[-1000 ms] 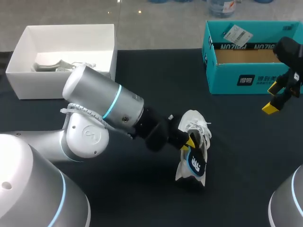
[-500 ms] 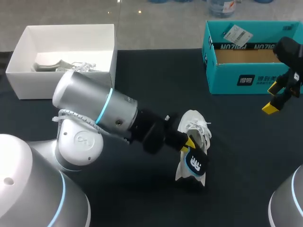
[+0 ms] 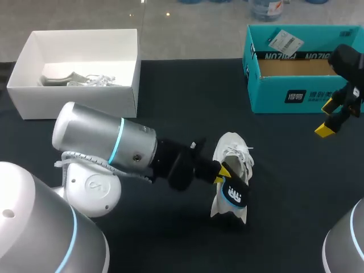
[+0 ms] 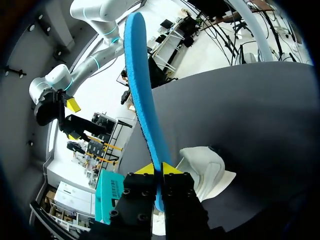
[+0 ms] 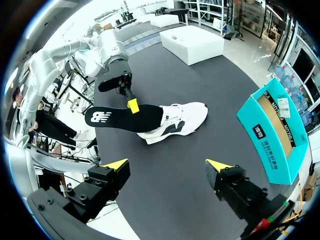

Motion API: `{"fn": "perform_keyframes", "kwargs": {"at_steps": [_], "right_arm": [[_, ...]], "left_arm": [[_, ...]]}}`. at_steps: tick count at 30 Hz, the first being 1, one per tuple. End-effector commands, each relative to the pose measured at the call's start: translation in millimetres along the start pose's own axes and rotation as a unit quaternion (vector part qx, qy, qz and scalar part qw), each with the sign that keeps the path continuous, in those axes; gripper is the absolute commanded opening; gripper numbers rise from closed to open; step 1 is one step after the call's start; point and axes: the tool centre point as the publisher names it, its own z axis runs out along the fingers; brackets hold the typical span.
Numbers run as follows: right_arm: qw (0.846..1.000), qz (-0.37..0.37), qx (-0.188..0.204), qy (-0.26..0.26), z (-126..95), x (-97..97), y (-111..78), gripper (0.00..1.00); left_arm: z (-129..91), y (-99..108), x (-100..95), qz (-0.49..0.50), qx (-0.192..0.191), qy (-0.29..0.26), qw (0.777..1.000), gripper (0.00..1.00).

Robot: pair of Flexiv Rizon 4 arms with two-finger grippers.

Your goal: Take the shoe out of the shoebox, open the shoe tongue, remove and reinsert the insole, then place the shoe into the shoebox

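Head view: my left gripper (image 3: 223, 170) is pinched tight on the black-topped, blue-backed foam insole (image 3: 235, 196), whose far end sits at the white laced sneaker (image 3: 232, 149) mid-table. My right gripper (image 3: 327, 118) hangs wide open and empty beside the teal cardboard shoebox (image 3: 284, 98). I judge the insole removal is underway, and next it needs feeding back in. Since a second ago, my left gripper has risen slightly.
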Motion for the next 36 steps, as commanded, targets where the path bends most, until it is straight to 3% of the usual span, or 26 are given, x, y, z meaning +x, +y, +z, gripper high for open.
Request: {"fn": "perform_keyframes", "kwargs": {"at_steps": [1,14,28,36], "right_arm": [[1.000,0.000,0.002,0.001,0.7,-1.7,1.7,1.00],[1.000,0.000,0.002,0.001,0.7,-1.7,1.7,1.00],[1.000,0.000,0.002,0.001,0.7,-1.7,1.7,1.00],[1.000,0.000,0.002,0.001,0.7,-1.7,1.7,1.00]], "left_arm": [[8.0,-1.8,4.8,-0.003,-0.004,-0.015,1.000,0.00],[14.1,1.0,4.9,-0.027,-0.017,-0.034,0.999,0.00],[26.1,30.9,6.1,0.003,-0.033,0.003,0.999,0.00],[37.5,48.0,15.9,0.072,-0.054,0.046,0.995,0.00]]}}
